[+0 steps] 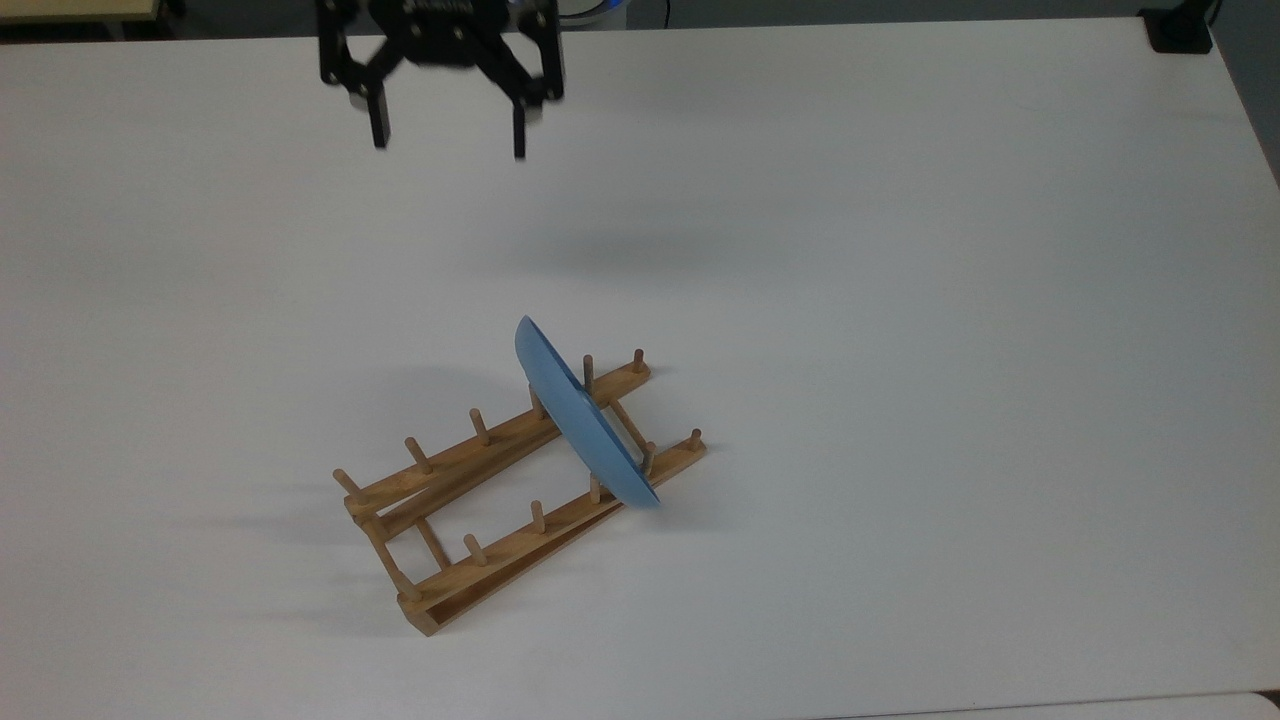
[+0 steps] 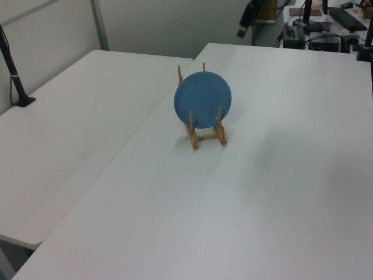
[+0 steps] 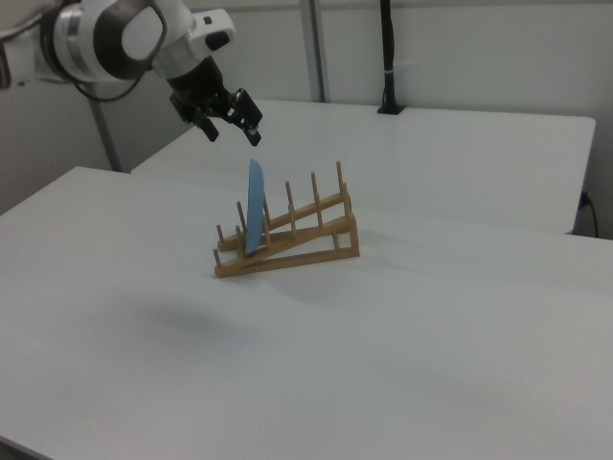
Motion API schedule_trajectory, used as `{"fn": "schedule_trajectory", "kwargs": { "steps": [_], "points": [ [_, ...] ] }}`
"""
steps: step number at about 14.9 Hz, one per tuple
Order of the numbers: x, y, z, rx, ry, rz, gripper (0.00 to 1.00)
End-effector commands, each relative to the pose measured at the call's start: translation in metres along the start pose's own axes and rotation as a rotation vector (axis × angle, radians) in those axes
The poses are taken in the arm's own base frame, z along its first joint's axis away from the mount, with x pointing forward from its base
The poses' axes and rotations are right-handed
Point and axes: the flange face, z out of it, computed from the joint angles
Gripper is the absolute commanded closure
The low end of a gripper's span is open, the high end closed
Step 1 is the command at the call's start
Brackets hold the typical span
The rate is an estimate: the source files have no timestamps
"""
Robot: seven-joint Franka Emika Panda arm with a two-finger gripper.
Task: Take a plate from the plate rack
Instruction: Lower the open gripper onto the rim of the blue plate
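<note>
A plain white worktop (image 1: 900,300) carried the scene, and in the left view a second white table (image 2: 76,134) butted against it, with grey partition walls behind. In the right view a black post (image 3: 386,57) stood at the far edge of the neighbouring table.

The plate rack (image 1: 500,490) sat on the worktop, its two pegged rails running diagonally in the top view. The plate (image 1: 580,415) stood on edge in the rack, in a slot near the rack's lower end (second pair of pegs from that end, as the top view shows), leaning slightly and touching the pegs on either side. In the left view the plate (image 2: 202,100) faced the camera as a full blue disc, the rack (image 2: 206,135) showing beneath it.

The end effector (image 1: 447,142) hung in the air with its two black fingers spread wide, gripping nothing. It was well apart from the plate, near the top view's upper edge. In the right view the end effector (image 3: 233,126) hovered above the plate (image 3: 255,207) and off to the right view's left.

Bare worktop lay between end effector and plate.
</note>
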Motion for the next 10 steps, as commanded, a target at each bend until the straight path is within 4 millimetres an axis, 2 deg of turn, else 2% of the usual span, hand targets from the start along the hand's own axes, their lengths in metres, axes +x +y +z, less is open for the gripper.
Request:
{"fn": "schedule_trajectory", "kwargs": {
  "steps": [1, 2, 4, 6, 10],
  "points": [
    [0.013, -0.046, 0.046, -0.074, 0.075, 0.093, 0.0],
    [0.015, -0.064, 0.065, -0.111, 0.106, 0.114, 0.0],
    [0.015, -0.077, 0.101, -0.189, 0.135, 0.158, 0.07],
    [0.012, -0.09, 0.119, -0.21, 0.134, 0.148, 0.15],
    [0.01, -0.095, 0.139, -0.237, 0.135, 0.125, 0.25]
  ]
}}
